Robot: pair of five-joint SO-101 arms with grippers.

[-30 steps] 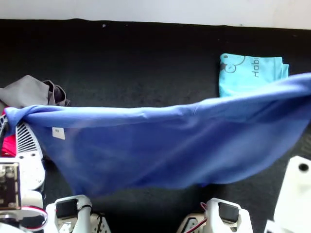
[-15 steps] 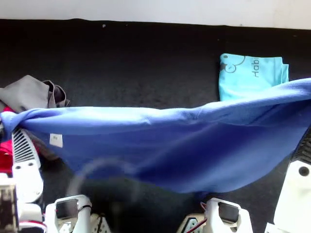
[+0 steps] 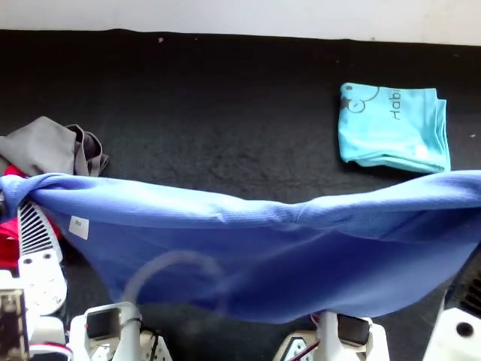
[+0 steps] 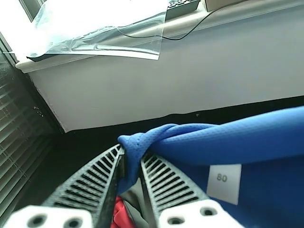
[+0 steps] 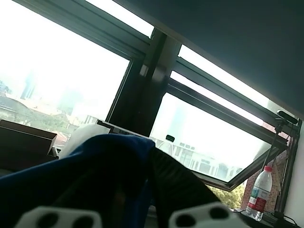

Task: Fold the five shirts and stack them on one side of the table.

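Surface (image 3: 225,113): black, matte, with a white wall (image 3: 240,13) along its far edge.

Blue shirt (image 3: 285,256): lifted off the surface and stretched sideways across the near half in the high view, sagging in the middle. One end is bunched at the left edge and the other runs out past the right edge. A white tag (image 3: 78,227) hangs on the cloth near the left end.

Left gripper (image 4: 131,154): the ribbed fingers (image 4: 166,183) are clenched on a rolled corner of the blue shirt (image 4: 247,137). The cloth is pinched between them and bulges out past the tips. The tag (image 4: 223,183) lies just beside this grip. A pale sill (image 4: 142,52) shows behind.

Right gripper (image 5: 145,166): fingers closed on the blue shirt (image 5: 85,175), with a fold of cloth draped over one finger. It is tilted up toward a window (image 5: 66,80), and a bottle (image 5: 256,194) stands on the ledge.

Turquoise shirt (image 3: 394,124): folded flat on the far right of the surface, apart from the blue shirt's upper edge.

Grey shirt (image 3: 49,147): crumpled heap at the left edge, just behind the left end of the blue shirt.

Red shirt (image 3: 9,233): a small part shows at the left edge, beside the left arm.
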